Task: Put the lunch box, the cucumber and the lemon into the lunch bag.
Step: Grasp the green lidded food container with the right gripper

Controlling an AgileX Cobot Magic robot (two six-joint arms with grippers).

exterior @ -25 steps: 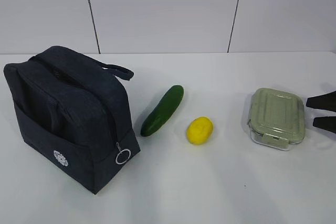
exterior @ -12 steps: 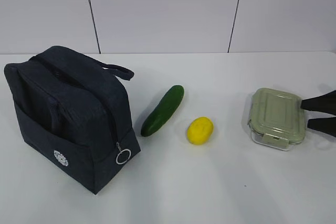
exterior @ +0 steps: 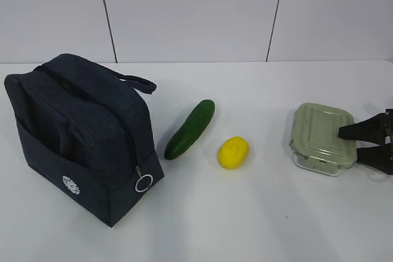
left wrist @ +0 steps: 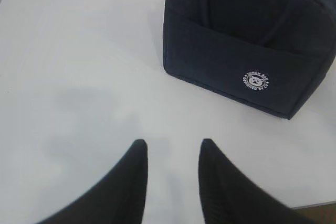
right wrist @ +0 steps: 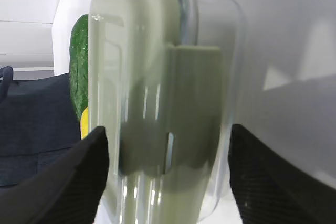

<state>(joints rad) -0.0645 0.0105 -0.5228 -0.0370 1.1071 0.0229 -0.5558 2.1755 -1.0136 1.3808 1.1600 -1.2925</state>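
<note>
Exterior view shows the lunch box (exterior: pixel 322 138) lying flat on the white bench (exterior: pixel 245 225), pale green lid up, with the right hand (exterior: pixel 349 142) at its near end: one finger lies over the lid and the other sits lower along the box's side. Seen from the right wrist view, the lunch box (right wrist: pixel 163 103) fills the space between the two dark fingers (right wrist: pixel 68 182), which stand spread wide on either side of it; whether they press on the glass cannot be told. Beyond the box from that hand lies the lemon (exterior: pixel 233 152), and just past the lemon the cucumber (exterior: pixel 190 129), slanted on the bench and apart from the lemon. Farthest from the right hand stands the lunch bag (exterior: pixel 80 136), upright, its silver ring pull hanging at the front corner nearest the cucumber. Left wrist view shows the left hand (left wrist: pixel 170 153) hovering over bare bench with its fingers partly apart and nothing between them, the lunch bag (left wrist: pixel 252 40) ahead of it and off to one side, its round white emblem facing the camera.
</note>
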